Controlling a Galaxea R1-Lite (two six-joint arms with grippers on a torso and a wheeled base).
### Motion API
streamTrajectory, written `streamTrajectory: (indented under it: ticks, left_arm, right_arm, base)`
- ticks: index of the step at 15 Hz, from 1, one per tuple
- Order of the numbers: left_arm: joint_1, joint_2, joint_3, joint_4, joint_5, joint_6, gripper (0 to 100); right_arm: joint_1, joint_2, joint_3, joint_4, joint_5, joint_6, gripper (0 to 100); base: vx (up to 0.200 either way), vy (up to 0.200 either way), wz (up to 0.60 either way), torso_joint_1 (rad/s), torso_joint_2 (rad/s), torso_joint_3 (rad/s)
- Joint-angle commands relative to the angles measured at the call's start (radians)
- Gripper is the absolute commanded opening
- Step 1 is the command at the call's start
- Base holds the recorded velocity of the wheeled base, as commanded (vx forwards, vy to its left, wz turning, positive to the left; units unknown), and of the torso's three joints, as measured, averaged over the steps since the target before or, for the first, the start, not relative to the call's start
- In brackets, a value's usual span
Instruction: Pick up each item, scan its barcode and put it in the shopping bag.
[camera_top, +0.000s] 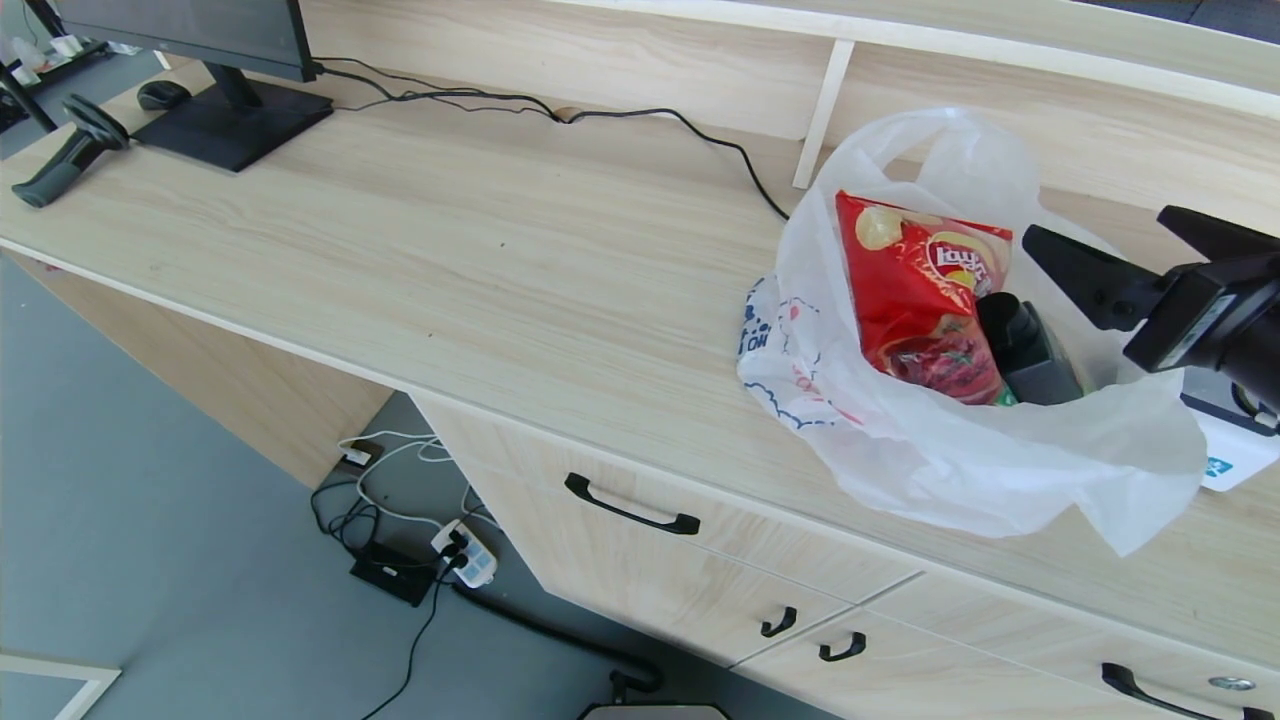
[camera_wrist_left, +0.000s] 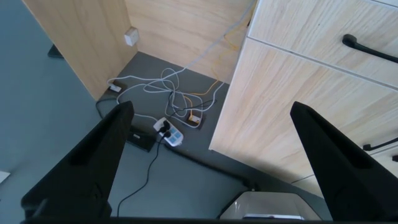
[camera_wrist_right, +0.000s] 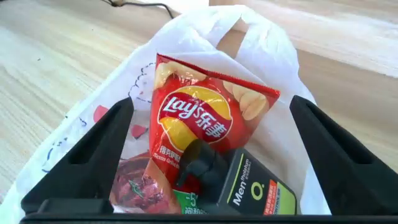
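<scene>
Right wrist view: red crisp bag (camera_wrist_right: 205, 118) upright in white shopping bag (camera_wrist_right: 256, 38), right tool (camera_wrist_right: 211, 104) apart.

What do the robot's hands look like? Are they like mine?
Not much like yours. The left hand and the right hand are both plain black. Each has just two long, flat fingers that start wide and narrow to a blunt tip, like wedges. Seen from the head camera, the right hand's fingers join a chunky black block with a pale strip on its side.
</scene>
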Motion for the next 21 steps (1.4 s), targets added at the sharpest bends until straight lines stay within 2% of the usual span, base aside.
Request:
streamTrajectory:
  ticks: [1, 4, 5, 6, 7, 8, 9, 11, 13, 16, 19, 20, 21]
  left_arm:
    - [0.000, 0.002, 0.000, 0.000, 0.000, 0.000, 100]
    - [0.000, 0.002, 0.000, 0.000, 0.000, 0.000, 100]
    - [0.000, 0.002, 0.000, 0.000, 0.000, 0.000, 100]
    - [0.000, 0.002, 0.000, -0.002, 0.000, 0.000, 100]
    - [0.000, 0.002, 0.000, -0.002, 0.000, 0.000, 100]
    - [0.000, 0.002, 0.000, -0.002, 0.000, 0.000, 100]
    - [0.000, 0.002, 0.000, -0.002, 0.000, 0.000, 100]
    - [0.000, 0.002, 0.000, 0.000, 0.000, 0.000, 100]
    - [0.000, 0.002, 0.000, 0.000, 0.000, 0.000, 100]
    - [0.000, 0.002, 0.000, 0.000, 0.000, 0.000, 100]
    - [0.000, 0.002, 0.000, 0.001, 0.000, 0.000, 100]
    - [0.000, 0.002, 0.000, 0.001, 0.000, 0.000, 100]
    - [0.000, 0.002, 0.000, 0.001, 0.000, -0.001, 100]
  right_arm:
    - [0.027, -0.139, 0.057, 0.015, -0.001, 0.023, 100]
    - [0.024, -0.400, 0.289, 0.105, -0.007, 0.030, 100]
    - [0.024, -0.400, 0.289, 0.105, -0.007, 0.030, 100]
    - [0.032, -0.574, 0.369, 0.271, 0.002, 0.029, 100]
    - [0.044, -0.694, 0.378, 0.430, 0.004, 0.035, 100]
    - [0.055, -0.749, 0.384, 0.510, 0.008, 0.037, 100]
    - [0.084, -0.921, 0.389, 0.779, 0.050, 0.041, 100]
    - [0.086, -1.056, 0.358, 1.030, 0.091, 0.041, 100]
    - [0.084, -1.130, 0.378, 1.096, 0.146, 0.038, 100]
    - [0.079, -1.144, 0.430, 1.105, 0.169, 0.038, 100]
    - [0.015, -1.162, 0.488, 1.105, 0.169, 0.046, 100]
    - [-0.048, -1.128, 0.488, 1.105, 0.168, 0.058, 100]
    - [-0.263, -1.085, 0.490, 1.105, 0.157, 0.075, 100]
  base:
    - [0.000, 0.000, 0.00, 0.000, 0.00, 0.000]
    - [0.000, 0.000, 0.00, 0.000, 0.00, 0.000]
    - [0.000, 0.000, 0.00, 0.000, 0.00, 0.000]
    - [0.000, 0.000, 0.00, 0.000, 0.00, 0.000]
    - [0.000, 0.000, 0.00, 0.000, 0.00, 0.000]
    - [0.000, 0.000, 0.00, 0.000, 0.00, 0.000]
    - [0.000, 0.000, 0.00, 0.000, 0.00, 0.000]
    - [0.000, 0.000, 0.00, 0.000, 0.00, 0.000]
    - [0.000, 0.000, 0.00, 0.000, 0.00, 0.000]
    - [0.000, 0.000, 0.00, 0.000, 0.00, 0.000]
    - [0.000, 0.000, 0.00, 0.000, 0.00, 0.000]
    - [0.000, 0.000, 0.00, 0.000, 0.00, 0.000]
    - [0.000, 0.000, 0.00, 0.000, 0.00, 0.000]
